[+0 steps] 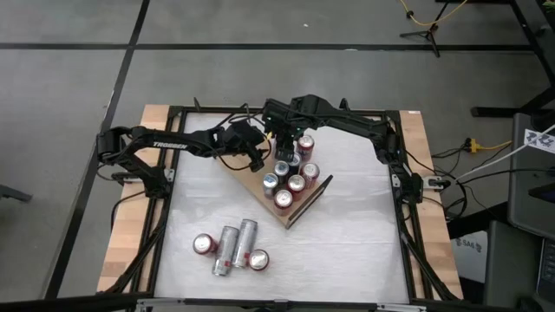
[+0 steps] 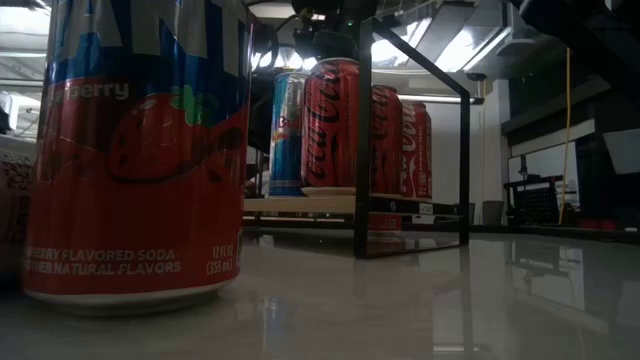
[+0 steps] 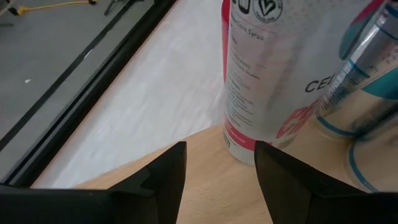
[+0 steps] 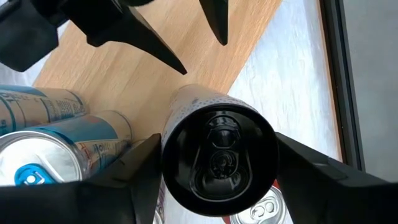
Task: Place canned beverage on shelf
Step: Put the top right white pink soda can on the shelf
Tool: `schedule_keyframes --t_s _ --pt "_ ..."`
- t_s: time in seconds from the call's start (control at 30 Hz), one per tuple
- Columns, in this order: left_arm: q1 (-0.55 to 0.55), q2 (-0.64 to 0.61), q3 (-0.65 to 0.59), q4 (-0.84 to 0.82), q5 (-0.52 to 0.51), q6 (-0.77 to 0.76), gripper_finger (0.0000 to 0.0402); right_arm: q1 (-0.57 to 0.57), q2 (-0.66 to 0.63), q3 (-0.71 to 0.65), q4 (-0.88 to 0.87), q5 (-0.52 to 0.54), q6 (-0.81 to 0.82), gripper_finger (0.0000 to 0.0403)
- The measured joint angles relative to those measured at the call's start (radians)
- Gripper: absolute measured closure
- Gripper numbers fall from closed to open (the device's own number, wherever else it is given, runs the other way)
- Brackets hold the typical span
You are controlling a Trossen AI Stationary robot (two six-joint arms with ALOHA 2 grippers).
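Observation:
A white and pink can (image 4: pixel 211 112) with a black top stands upright on the light wooden shelf (image 1: pixel 299 208), near the board's far edge. My right gripper (image 4: pixel 217 152) is above it, shut on it. My left gripper (image 3: pixel 217 180) hovers low over the same end of the board, just left of this can (image 3: pixel 261 81). Its fingers are open with nothing between them. Several more cans (image 1: pixel 290 178) stand on the board, and red ones (image 2: pixel 340 125) show behind the black wire rail (image 2: pixel 362 140) in the low view. My right gripper pinches the can's upper wall just below the rim (image 4: pixel 169 134) between its two fingers, one on each opposite side. The fingers come from above, pointing steeply down. The can is upright, and its base (image 3: pixel 242 149) rests on the board.
Several loose cans (image 1: pixel 230 247) lie or stand on the white tabletop near its front left; one red and blue soda can (image 2: pixel 140 150) fills the low view's left. Silver-teal cans (image 3: pixel 367 81) crowd close beside the held can. The table's black frame (image 1: pixel 173 186) borders both sides.

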Motion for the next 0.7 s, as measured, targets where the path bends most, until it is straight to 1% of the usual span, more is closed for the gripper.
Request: schedule_keyframes --t_s 0.07,0.23,0.33,0.53,0.7 --pt "0.000 0.000 0.000 0.000 0.000 0.000 0.0221 0.000 0.000 0.000 0.000 -0.007 0.000 0.0137" --pt "0.000 0.000 0.000 0.000 0.000 0.000 0.0221 0.000 0.003 -0.002 -0.003 -0.025 0.001 0.0089" --pt "0.000 0.000 0.000 0.000 0.000 0.000 0.0221 0.000 0.003 -0.002 -0.002 -0.025 0.001 0.0069" --pt "0.000 0.000 0.000 0.000 0.001 0.000 0.0221 0.000 0.003 -0.002 -0.002 -0.019 0.001 0.0057" --pt "-0.006 0.000 0.000 0.004 0.033 -0.001 0.0221 0.000 0.003 -0.002 -0.002 -0.018 0.001 0.0057"
